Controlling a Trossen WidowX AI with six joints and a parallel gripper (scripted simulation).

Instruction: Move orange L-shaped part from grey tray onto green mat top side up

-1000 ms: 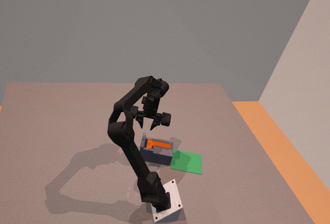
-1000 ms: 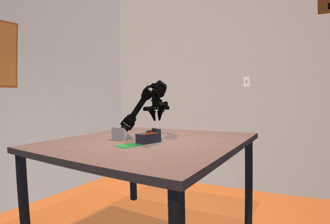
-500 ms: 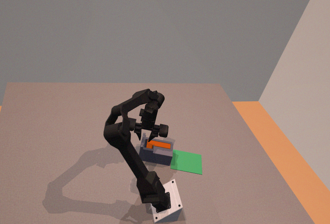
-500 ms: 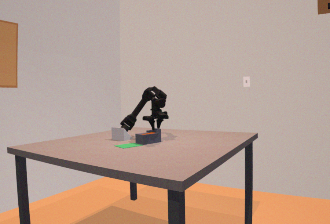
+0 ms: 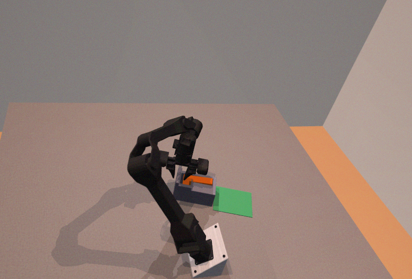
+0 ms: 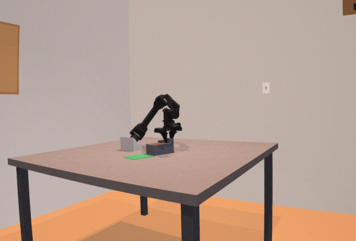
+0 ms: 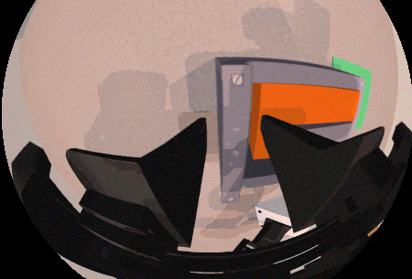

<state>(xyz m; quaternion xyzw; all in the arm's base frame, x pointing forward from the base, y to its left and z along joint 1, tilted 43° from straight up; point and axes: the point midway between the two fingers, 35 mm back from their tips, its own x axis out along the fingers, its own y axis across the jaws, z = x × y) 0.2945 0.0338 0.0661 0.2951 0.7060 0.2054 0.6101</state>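
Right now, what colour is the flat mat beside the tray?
Green; the mat shows best in the top view.

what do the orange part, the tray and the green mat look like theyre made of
Orange L-shaped part: likely matte plastic, flat even colour. Grey tray: plastic or painted metal, matte; screw heads show at its end. Green mat: thin flat sheet, perhaps rubber or felt; no gloss.
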